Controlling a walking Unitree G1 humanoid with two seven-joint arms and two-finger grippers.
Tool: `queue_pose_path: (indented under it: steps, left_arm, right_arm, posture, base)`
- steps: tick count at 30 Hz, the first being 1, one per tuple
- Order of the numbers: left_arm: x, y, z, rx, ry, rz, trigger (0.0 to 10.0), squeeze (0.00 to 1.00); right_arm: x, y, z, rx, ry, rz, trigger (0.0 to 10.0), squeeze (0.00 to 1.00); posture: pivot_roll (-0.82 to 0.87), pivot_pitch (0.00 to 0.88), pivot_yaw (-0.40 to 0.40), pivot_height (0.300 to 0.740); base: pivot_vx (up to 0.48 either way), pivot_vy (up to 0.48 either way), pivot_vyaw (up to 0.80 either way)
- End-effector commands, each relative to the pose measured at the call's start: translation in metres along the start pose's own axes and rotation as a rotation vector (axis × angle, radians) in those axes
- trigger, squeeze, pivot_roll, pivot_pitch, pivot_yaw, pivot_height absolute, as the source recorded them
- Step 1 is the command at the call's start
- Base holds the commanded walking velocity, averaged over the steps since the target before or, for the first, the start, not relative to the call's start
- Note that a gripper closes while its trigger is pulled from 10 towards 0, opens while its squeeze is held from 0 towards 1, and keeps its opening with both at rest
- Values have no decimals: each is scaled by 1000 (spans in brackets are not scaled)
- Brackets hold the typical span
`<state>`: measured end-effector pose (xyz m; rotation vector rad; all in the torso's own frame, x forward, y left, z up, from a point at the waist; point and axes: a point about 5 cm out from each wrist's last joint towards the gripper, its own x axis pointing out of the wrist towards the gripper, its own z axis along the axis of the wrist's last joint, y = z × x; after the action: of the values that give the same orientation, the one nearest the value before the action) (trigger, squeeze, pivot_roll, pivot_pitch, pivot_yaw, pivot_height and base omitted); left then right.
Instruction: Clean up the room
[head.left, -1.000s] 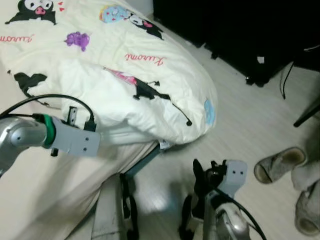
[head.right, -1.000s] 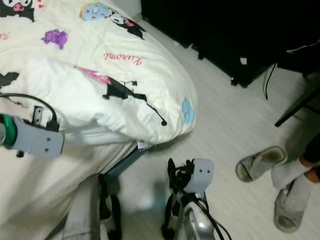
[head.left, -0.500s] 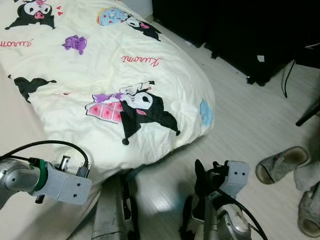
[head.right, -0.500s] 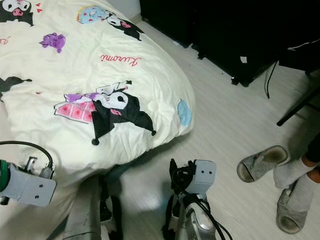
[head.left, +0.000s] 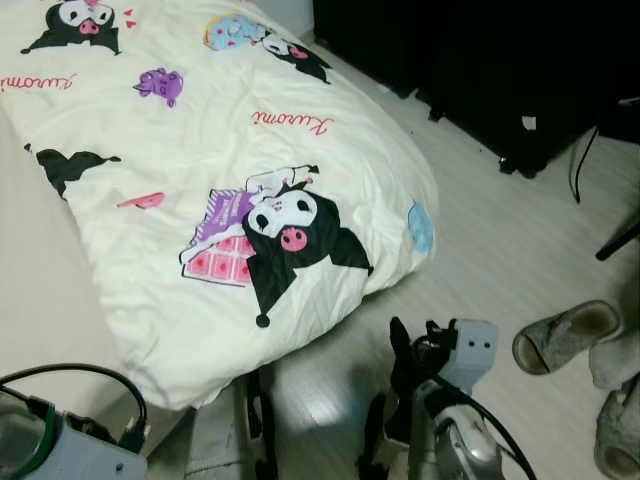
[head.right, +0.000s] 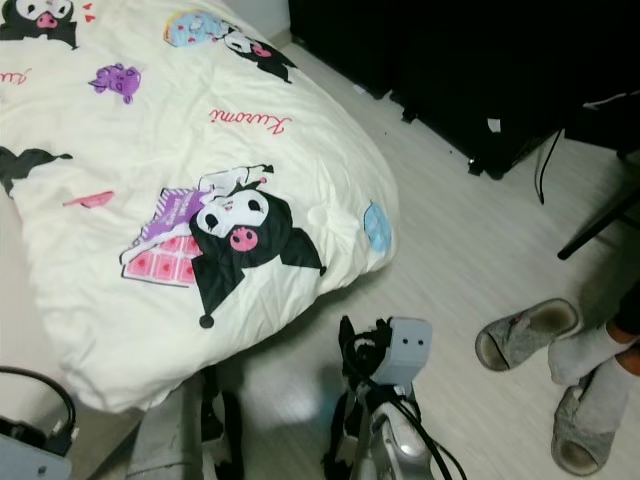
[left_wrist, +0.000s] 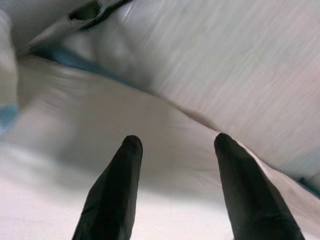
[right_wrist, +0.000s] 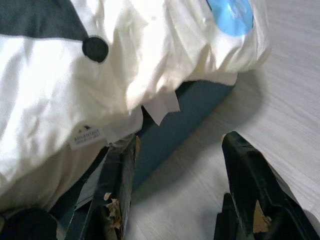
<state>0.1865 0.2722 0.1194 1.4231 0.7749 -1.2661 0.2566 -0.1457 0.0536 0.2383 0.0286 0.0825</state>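
Note:
A cream duvet printed with black cartoon characters lies spread over the bed, its corner hanging over the bed's near end. My left gripper is open with nothing between its fingers, pointing at pale sheet; its grey wrist sits low at the bottom left over the bed. My right gripper hangs open near the floor by the bed's corner, where the duvet's edge, a white label and the blue bed base are close in front of it.
Pale wooden floor runs to the right of the bed. Dark furniture stands along the far side with a cable trailing down. A grey slipper lies at the right, next to a person's feet in slippers.
The duvet, lifted and folded a second ago, has dropped flat over the bed's end. My left arm has let go of it and moved down toward the bottom left corner. The right arm has not moved.

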Motion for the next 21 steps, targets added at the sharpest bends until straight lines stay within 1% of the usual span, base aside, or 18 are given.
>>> queue_pose_path:
  steps: [1, 2, 3, 5, 6, 7, 8, 9, 10, 11, 12, 13, 14, 16, 17, 18, 19, 21]
  left_arm:
    - [-8, 12, 6, -60, -32, 71, 10000, 0]
    - [-8, 12, 6, -60, -32, 71, 10000, 0]
    - [-21, 34, 10, -119, -66, 192, 10000, 0]
    - [-21, 34, 10, -119, -66, 192, 10000, 0]
    - [-40, 60, 16, -136, -98, 343, 10000, 0]
    - [-40, 60, 16, -136, -98, 343, 10000, 0]
    - [-62, 98, 22, -177, -152, 601, 10000, 0]
    - [-77, 126, 27, -310, -265, 814, 10000, 0]
    - [-77, 126, 27, -310, -265, 814, 10000, 0]
    - [-82, 144, 33, -366, -330, 936, 10000, 0]
    - [-82, 144, 33, -366, -330, 936, 10000, 0]
    - [-76, 154, 41, -435, -409, 997, 10000, 0]
    - [-76, 154, 41, -435, -409, 997, 10000, 0]
    - [-51, 163, 48, -524, -423, 1058, 10000, 0]
    - [-51, 163, 48, -524, -423, 1058, 10000, 0]
    - [-45, 168, 45, -455, -303, 1145, 10000, 0]
    - [-47, 172, 37, -363, -145, 1265, 10000, 0]
    - [-50, 173, 35, -376, -122, 1290, 10000, 0]
  right_arm:
    - [-7, -2, -11, 17, 50, -8, 10000, 0]
    - [-7, -2, -11, 17, 50, -8, 10000, 0]
    - [-7, -3, -10, 13, 51, -6, 10000, 0]
    - [-7, -3, -10, 13, 51, -6, 10000, 0]
    - [-6, -4, -10, 10, 52, -2, 10000, 0]
    - [-6, -4, -10, 10, 52, -2, 10000, 0]
    - [-4, -3, -9, 8, 53, 4, 10000, 0]
    - [-2, -2, -9, 8, 52, 10, 10000, 0]
    - [-2, -2, -9, 8, 52, 10, 10000, 0]
    - [0, 0, -9, 8, 50, 15, 10000, 0]
    - [0, 0, -9, 8, 50, 15, 10000, 0]
    - [1, 1, -8, 10, 47, 17, 10000, 0]
    - [1, 1, -8, 10, 47, 17, 10000, 0]
    - [0, 1, -7, 11, 43, 15, 10000, 0]
    - [0, 1, -7, 11, 43, 15, 10000, 0]
    - [-1, 1, -7, 10, 42, 12, 10000, 0]
    - [-3, 0, -6, 6, 38, 7, 10000, 0]
    - [-3, -1, -6, 5, 37, 6, 10000, 0]
  posture:
    - [105, 335, 105, 592]
    - [105, 335, 105, 592]
    - [108, 335, 96, 592]
    - [108, 335, 96, 592]
    - [111, 334, 90, 592]
    - [111, 334, 90, 592]
    - [110, 331, 85, 592]
    - [111, 327, 85, 592]
    - [111, 327, 85, 592]
    - [111, 327, 85, 592]
    - [111, 327, 85, 592]
    - [91, 324, 87, 592]
    - [91, 324, 87, 592]
    - [91, 324, 87, 592]
    - [91, 324, 87, 592]
    - [77, 325, 87, 592]
    - [62, 325, 92, 592]
    - [62, 325, 92, 592]
  base:
    - [0, 0, 0]
    - [0, 0, 0]
    - [0, 0, 0]
    - [0, 0, 0]
    - [0, 0, 0]
    - [0, 0, 0]
    - [0, 0, 0]
    - [0, 0, 0]
    - [0, 0, 0]
    - [0, 0, 0]
    - [0, 0, 0]
    - [0, 0, 0]
    - [0, 0, 0]
    - [0, 0, 0]
    - [0, 0, 0]
    - [0, 0, 0]
    - [0, 0, 0]
    - [0, 0, 0]
